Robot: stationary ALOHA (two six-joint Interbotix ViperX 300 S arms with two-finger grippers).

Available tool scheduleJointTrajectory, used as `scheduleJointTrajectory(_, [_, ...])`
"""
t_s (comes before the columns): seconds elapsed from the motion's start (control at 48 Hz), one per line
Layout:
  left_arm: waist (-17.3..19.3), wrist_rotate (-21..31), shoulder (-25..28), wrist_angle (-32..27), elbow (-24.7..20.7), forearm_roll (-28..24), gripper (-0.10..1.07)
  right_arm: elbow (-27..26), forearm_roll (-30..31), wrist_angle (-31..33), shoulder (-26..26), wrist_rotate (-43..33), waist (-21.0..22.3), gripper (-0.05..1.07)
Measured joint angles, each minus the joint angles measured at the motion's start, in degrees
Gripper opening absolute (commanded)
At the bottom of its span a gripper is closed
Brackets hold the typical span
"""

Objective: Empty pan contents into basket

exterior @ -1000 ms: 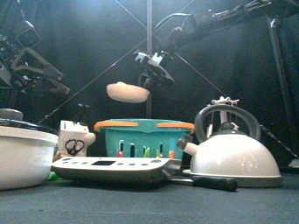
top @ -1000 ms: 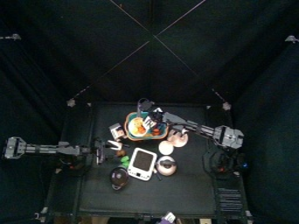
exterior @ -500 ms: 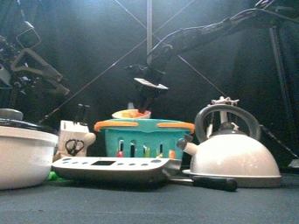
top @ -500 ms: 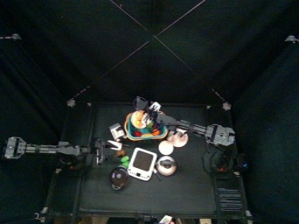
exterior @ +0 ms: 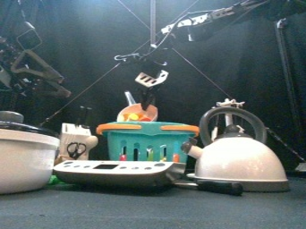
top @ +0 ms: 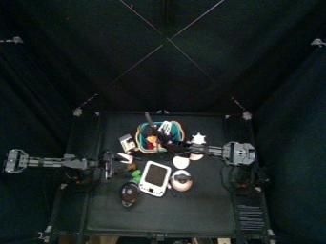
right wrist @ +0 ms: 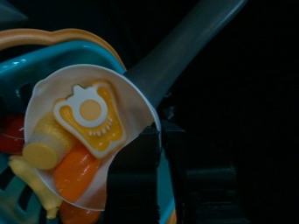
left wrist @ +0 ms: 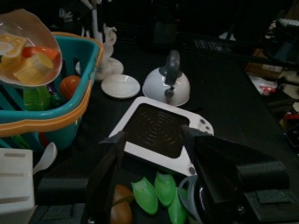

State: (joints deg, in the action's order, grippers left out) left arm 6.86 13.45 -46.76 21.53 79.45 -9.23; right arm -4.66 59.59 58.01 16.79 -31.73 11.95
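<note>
The bench [top: 211, 214] is crowded, and the basket [exterior: 146, 141] sits toward its back edge, near the middle. It's teal-green plastic with an orange band round the rim, slotted lattice sides, roughly rectangular, and there's colourful toy food piled in it: yellow, orange and red pieces showing over the rim.

Right over it is the pan [right wrist: 91, 131], tipped steeply, its pale inside facing the wrist camera, with a yellow-and-white fried-egg piece, a yellow round and an orange lump sliding toward the low lip, which hangs just above the basket's rim. From the front, the pan [exterior: 136, 113] shows as a tilted orange-and-pale shape poking above the basket, with the right claw [exterior: 148, 78] above it at the handle end. The right arm reaches in from the bench's right side and across the middle; its jaws are nearly closed, holding the pan.

At the front edge the white kettle [exterior: 238, 154] stands at the right, a white pot [exterior: 24, 159] at the left, and a flat white hob [exterior: 114, 173] lies between them, just in front of the basket.

The left claw [left wrist: 155, 166] hangs over the bench's left side, jaws spread wide with nothing between them, above the hob and some small green pieces [left wrist: 156, 192]. A small white dish [left wrist: 121, 86] sits beside the basket.
</note>
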Motion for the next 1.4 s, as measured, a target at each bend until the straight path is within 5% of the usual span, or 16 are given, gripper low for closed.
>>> scheduleJointTrajectory(0.521, [0.0, 0.1, 0.0, -0.1, 0.1, 0.0, 0.9, -2.3, 14.3, 14.2, 5.4, -0.1, -4.2, 0.27])
scheduleJointTrajectory(1.396, [0.0, 0.0, -0.1, -0.3, 0.0, 0.0, 0.9, -2.6, 28.1, 24.5, 7.7, 0.0, -6.5, 0.27])
